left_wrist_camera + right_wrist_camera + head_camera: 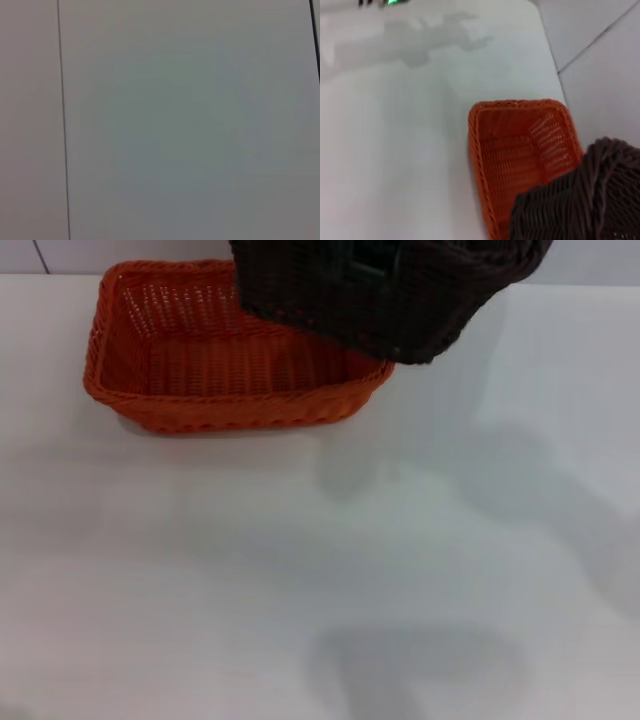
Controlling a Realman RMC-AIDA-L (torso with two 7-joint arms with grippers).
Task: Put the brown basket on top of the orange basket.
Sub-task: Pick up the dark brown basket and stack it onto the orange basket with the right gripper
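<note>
Hanging tilted in the air above the far right corner of the orange basket (235, 355), the brown basket (385, 290) is carried clear of the desk (320, 570); its lower corner overlaps the orange rim in the head view, and whether the two touch cannot be told. The orange basket rests on the desk at the far left, its long axis running left to right across the robot's front. The brown basket's long axis is turned slightly off that line and pitched, so the coming move is judged to turn on one relation: the orange basket lies down and to the left of the carried basket.

The right wrist view shows brown weave (580, 205) close against the camera with the orange basket (520, 150) just beyond, so the right arm is taken to be the carrier. A dark shape at the brown basket's top edge in the head view cannot be identified, but the right gripper is closed, most likely on the brown basket. The left end effector is out of view; its wrist camera shows only a plain pale surface.

No brand, label or writing is readable.
</note>
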